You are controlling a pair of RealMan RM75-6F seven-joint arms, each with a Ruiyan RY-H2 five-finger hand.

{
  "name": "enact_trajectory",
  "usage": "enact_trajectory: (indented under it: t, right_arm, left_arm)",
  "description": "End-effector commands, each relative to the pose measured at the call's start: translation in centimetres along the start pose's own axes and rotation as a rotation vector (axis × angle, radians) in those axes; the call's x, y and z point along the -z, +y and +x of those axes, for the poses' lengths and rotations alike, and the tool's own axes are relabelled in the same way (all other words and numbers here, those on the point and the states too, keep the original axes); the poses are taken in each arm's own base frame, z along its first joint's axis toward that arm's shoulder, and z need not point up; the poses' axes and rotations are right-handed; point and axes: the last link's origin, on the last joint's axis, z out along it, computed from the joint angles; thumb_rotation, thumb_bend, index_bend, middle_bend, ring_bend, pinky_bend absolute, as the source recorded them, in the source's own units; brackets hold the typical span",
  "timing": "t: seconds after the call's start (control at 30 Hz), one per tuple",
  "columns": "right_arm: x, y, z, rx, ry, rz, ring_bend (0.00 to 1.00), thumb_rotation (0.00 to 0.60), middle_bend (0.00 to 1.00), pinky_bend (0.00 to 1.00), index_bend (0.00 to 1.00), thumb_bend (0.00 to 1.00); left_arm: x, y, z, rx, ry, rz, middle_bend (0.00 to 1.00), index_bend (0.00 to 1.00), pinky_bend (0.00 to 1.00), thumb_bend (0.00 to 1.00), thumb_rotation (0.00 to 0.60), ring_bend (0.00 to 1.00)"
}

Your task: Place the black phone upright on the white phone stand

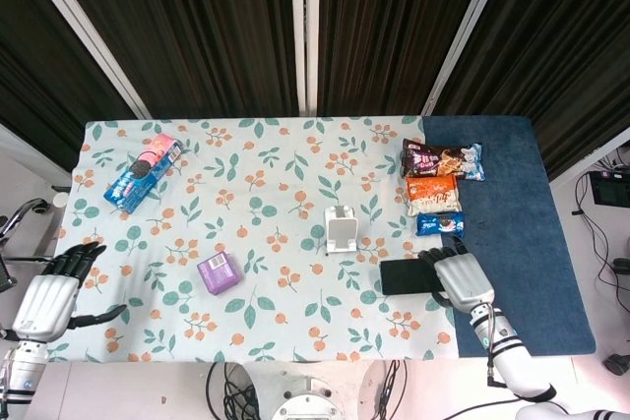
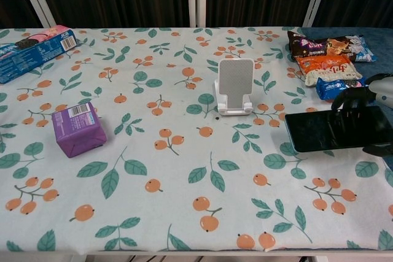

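Right robot hand (image 1: 461, 280) grips the black phone (image 2: 334, 128); pickup step. Next: tilt upright, carry toward 10 o'clock onto the white stand (image 2: 234, 86).

right hand (image 2: 379, 115) holds black phone (image 2: 336, 128) | white phone stand (image 2: 234, 86) upright

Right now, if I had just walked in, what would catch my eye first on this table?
Probably the black phone, held over the patterned cloth's right edge by the robot's right hand, with fingers at its far edge and thumb at its near edge. Just left of it, near the middle of the leaf-and-orange patterned tablecloth, stands the empty white phone stand. Bright snack packets cluster at the right, and a purple box sits at the left.
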Motion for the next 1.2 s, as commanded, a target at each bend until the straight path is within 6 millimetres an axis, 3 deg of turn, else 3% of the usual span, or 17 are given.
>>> enact_trajectory:
  t: [0.03,0.17,0.33,0.47,0.63,0.8,1.0,1.2]
  right_arm:
    - [0.3,0.0,2.5,0.000,0.106,0.020,0.45,0.600,0.48,0.05,0.67,0.36]
    - [0.0,-0.4,6.4,0.083,0.270,0.064,0.45,0.600,0.48,0.04,0.68,0.36]
    - [-1.6,-1.7,10.2,0.417,0.510,0.163,0.45,0.600,0.47,0.01,0.66,0.36]
    - [-3.2,-2.5,11.8,0.710,0.613,0.248,0.45,0.600,0.45,0.00,0.62,0.34]
    - [-5.7,-3.1,12.8,1.062,0.676,0.397,0.45,0.600,0.43,0.00,0.57,0.33]
    - [-7.5,-3.4,13.4,1.305,0.654,0.514,0.45,0.600,0.43,0.00,0.56,0.33]
    - [-8.3,-4.7,14.4,1.440,0.677,0.683,0.45,0.600,0.42,0.00,0.56,0.33]
    - [-9.5,-5.2,14.8,1.541,0.656,0.735,0.45,0.600,0.41,0.00,0.55,0.33]
  left_arm:
    - [0.0,0.0,0.0,0.000,0.002,0.000,0.10,0.11,0.21,0.00,0.177,0.10]
    - [-0.1,0.0,0.1,0.005,0.003,0.000,0.10,0.11,0.21,0.00,0.178,0.10]
    - [-0.3,0.1,0.1,0.006,0.006,-0.004,0.10,0.11,0.21,0.00,0.178,0.10]
    - [-0.3,0.1,0.1,0.006,0.006,-0.002,0.10,0.11,0.21,0.00,0.177,0.10]
    - [-0.3,0.0,-0.1,0.006,-0.002,0.000,0.10,0.11,0.21,0.00,0.181,0.10]
    - [-0.2,-0.2,0.1,0.004,0.005,0.009,0.10,0.11,0.21,0.00,0.178,0.10]
    - [-0.3,-0.3,0.1,0.003,0.008,0.020,0.10,0.11,0.21,0.00,0.178,0.10]
    - [-0.4,-0.3,0.0,0.005,0.010,0.018,0.10,0.11,0.21,0.00,0.178,0.10]
